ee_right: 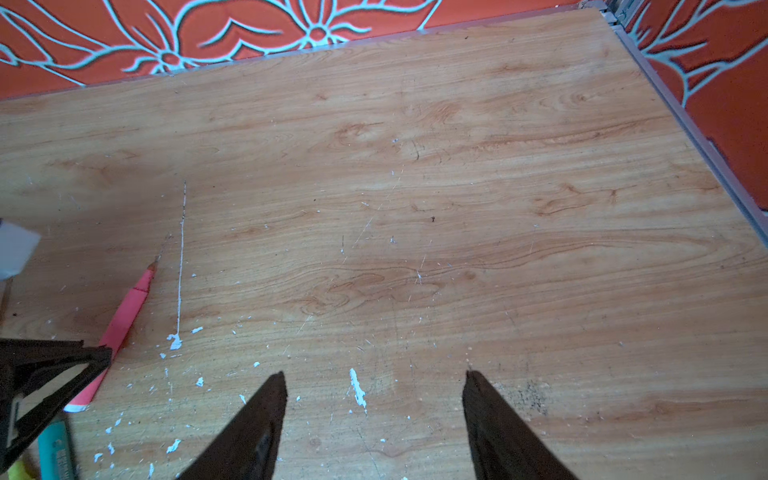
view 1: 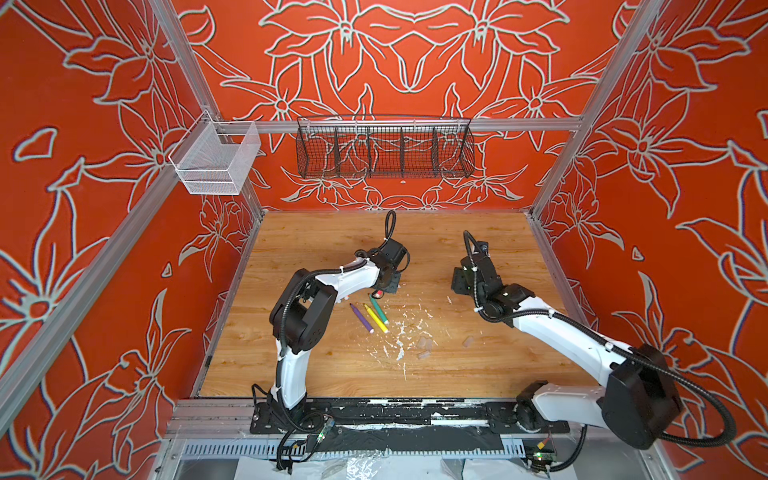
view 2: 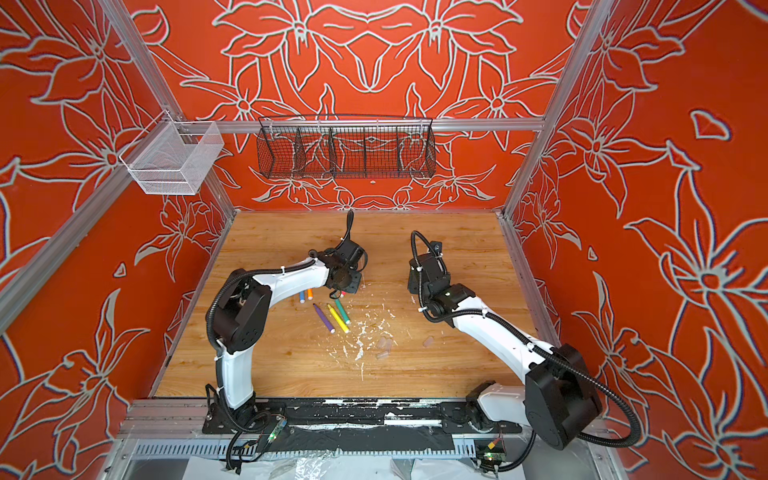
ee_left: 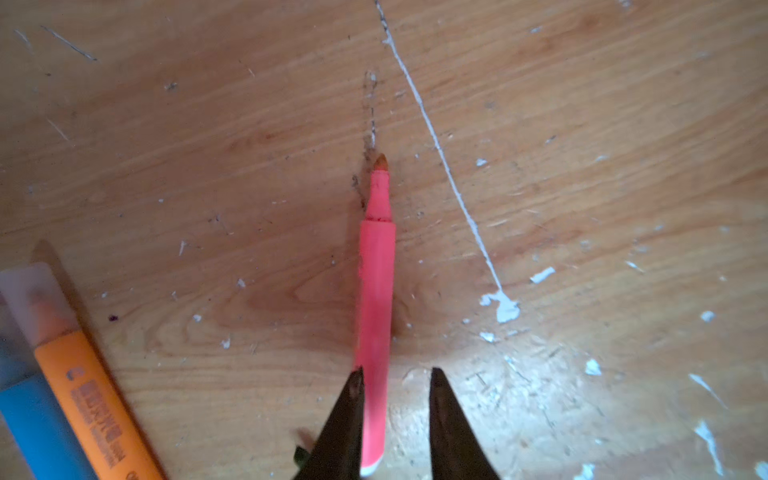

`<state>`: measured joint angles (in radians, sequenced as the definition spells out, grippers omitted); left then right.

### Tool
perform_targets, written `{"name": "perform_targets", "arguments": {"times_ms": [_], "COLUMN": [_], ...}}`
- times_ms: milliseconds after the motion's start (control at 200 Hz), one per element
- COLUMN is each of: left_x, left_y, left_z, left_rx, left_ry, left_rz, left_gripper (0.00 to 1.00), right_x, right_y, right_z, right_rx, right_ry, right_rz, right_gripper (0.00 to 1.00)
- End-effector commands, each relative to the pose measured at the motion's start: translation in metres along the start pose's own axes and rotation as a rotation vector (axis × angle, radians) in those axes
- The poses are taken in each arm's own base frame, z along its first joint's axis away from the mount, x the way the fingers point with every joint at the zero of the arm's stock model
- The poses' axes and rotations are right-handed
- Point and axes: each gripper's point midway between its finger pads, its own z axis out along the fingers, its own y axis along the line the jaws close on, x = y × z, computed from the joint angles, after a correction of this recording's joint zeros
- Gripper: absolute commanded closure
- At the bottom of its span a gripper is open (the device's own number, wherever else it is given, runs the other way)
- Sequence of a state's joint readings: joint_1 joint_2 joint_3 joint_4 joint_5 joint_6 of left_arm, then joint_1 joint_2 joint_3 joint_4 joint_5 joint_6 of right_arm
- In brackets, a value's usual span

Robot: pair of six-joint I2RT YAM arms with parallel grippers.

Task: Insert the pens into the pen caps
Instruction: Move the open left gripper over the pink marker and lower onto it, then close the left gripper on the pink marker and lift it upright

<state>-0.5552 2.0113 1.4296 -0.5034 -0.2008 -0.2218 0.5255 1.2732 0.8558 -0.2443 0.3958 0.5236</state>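
The left gripper (ee_left: 395, 374) sat low over the scuffed wood-grain table (view 1: 478, 241), its dark jaws narrowly apart on either side of an uncapped pink plastic marker pen (ee_left: 376, 291) lying near the table's middle; one finger touched the barrel while a gap showed at the other, so nothing was clamped. Just beside it lay an orange marker pen (ee_left: 89, 399) and a blue marker pen (ee_left: 29, 419) (the orange one wore a translucent cap (ee_left: 35, 291)). Toward the near edge, a purple marker pen (view 1: 361, 318), a yellow marker pen (view 1: 376, 318) and a green marker pen (view 1: 379, 309) lay side by side, tips bare. Loose clear plastic caps (view 1: 423, 344) rested among white flecks (view 1: 400, 332), nearer the near edge and right of the middle. The right gripper (ee_right: 374, 374) hovered right of the middle, jaws wide apart and empty.
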Motion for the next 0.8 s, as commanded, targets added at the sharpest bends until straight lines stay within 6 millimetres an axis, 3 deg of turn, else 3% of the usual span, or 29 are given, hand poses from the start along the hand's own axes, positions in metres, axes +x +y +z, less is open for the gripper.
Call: {"name": "perform_targets", "arguments": {"times_ms": [0,590,796], "left_x": [0.011,0.048,0.051], "left_y": [0.012,0.008,0.005], "left_z": [0.004,0.026,0.03], "left_rx": [-0.047,-0.032,0.018], "left_ry": [0.066,0.29,0.314], "left_rz": [-0.003,-0.025,-0.046], "left_gripper": [0.74,0.72,0.79], "right_x": [-0.011,-0.011,-0.009], "right_y": [0.003,0.004,0.004], "right_z": [-0.004,-0.003,-0.001], "right_rx": [-0.008,-0.006,-0.006], "right_ry": [-0.013,-0.009,-0.002], "right_rz": [0.014,0.007,0.006], "right_gripper": [0.31,0.31,0.31]}}
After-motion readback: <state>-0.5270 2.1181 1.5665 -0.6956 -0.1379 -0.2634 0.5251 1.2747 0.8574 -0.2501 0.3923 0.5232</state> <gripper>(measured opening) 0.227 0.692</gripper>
